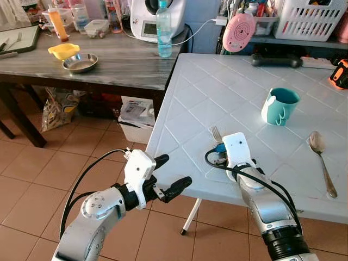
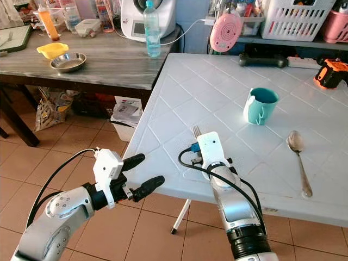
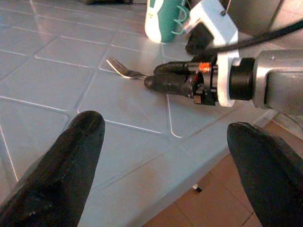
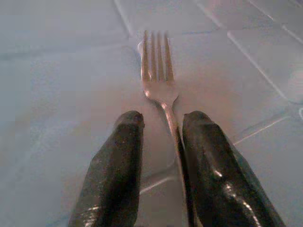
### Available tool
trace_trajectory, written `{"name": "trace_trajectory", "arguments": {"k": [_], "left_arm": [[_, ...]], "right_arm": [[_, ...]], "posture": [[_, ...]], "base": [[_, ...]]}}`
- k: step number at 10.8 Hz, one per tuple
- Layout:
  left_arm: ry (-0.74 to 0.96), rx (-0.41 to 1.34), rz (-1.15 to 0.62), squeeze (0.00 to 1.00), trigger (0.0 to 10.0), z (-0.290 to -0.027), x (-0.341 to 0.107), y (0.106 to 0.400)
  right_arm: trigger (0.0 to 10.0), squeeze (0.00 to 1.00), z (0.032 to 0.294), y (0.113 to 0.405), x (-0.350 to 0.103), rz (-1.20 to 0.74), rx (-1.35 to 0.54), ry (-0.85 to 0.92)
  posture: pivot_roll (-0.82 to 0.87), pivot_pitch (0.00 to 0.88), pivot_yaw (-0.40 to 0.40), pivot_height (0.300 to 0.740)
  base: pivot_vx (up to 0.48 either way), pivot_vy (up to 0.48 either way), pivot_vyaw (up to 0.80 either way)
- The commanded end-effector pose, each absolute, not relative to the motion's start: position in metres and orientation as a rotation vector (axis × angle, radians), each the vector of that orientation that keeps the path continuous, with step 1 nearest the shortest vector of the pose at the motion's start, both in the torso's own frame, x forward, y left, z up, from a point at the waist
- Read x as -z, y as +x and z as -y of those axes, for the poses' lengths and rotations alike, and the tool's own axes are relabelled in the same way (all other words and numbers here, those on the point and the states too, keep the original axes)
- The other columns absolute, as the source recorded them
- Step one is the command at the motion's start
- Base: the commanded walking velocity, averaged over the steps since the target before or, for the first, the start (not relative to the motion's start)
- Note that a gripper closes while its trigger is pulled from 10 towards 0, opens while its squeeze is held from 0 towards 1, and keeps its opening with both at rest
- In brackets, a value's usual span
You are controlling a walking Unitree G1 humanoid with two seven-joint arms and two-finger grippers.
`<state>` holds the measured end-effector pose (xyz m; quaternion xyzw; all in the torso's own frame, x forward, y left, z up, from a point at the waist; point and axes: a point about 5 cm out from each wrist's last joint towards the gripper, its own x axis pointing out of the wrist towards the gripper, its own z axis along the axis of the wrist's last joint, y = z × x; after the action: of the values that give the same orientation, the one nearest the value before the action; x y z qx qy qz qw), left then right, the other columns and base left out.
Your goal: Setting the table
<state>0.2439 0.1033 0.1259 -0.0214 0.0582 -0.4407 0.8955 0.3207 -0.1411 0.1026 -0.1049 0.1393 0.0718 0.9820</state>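
Because the right gripper [image 4: 163, 142] has not yet closed on the fork [image 4: 158, 80] (left gripper [image 1: 166, 179] spread, idle), the fork may slip.

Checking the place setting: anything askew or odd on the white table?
Nothing spilled or damaged. The teal mug stands upright, the spoon lies flat to its right, and the right tool straddles the fork handle near the table's front edge.

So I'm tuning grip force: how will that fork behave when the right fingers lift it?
The fork looks like thin polished metal, so probably stiff, light and slippery. It lies flat on the smooth table, handle between the right gripper fingers, so it may slide or pivot rather than roll.
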Motion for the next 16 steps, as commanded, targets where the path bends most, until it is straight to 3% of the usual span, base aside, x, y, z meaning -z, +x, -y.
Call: {"name": "trace_trajectory", "arguments": {"k": [1, 6, 16], "left_arm": [[-0.034, 0.908, -0.128, 0.0, 10.0, -0.105, -0.125, 0.244], [-0.035, 0.908, -0.129, 0.0, 10.0, -0.103, -0.127, 0.244], [-0.039, 0.902, -0.143, 0.0, 10.0, -0.105, -0.123, 0.245]], "right_arm": [[10.0, 1.0, 0.142, 0.321, -0.114, -0.229, -0.131, -0.162], [10.0, 1.0, 0.135, 0.318, -0.118, -0.274, -0.184, -0.021], [10.0, 1.0, 0.143, 0.331, -0.116, -0.366, -0.322, -0.049]], "posture": [[0.0, 0.055, 0.028, 0.74], [0.0, 0.054, 0.025, 0.74], [0.0, 0.057, 0.027, 0.74]], "base": [[0.0, 0.0, 0.0], [0.0, 0.0, 0.0], [0.0, 0.0, 0.0]]}}
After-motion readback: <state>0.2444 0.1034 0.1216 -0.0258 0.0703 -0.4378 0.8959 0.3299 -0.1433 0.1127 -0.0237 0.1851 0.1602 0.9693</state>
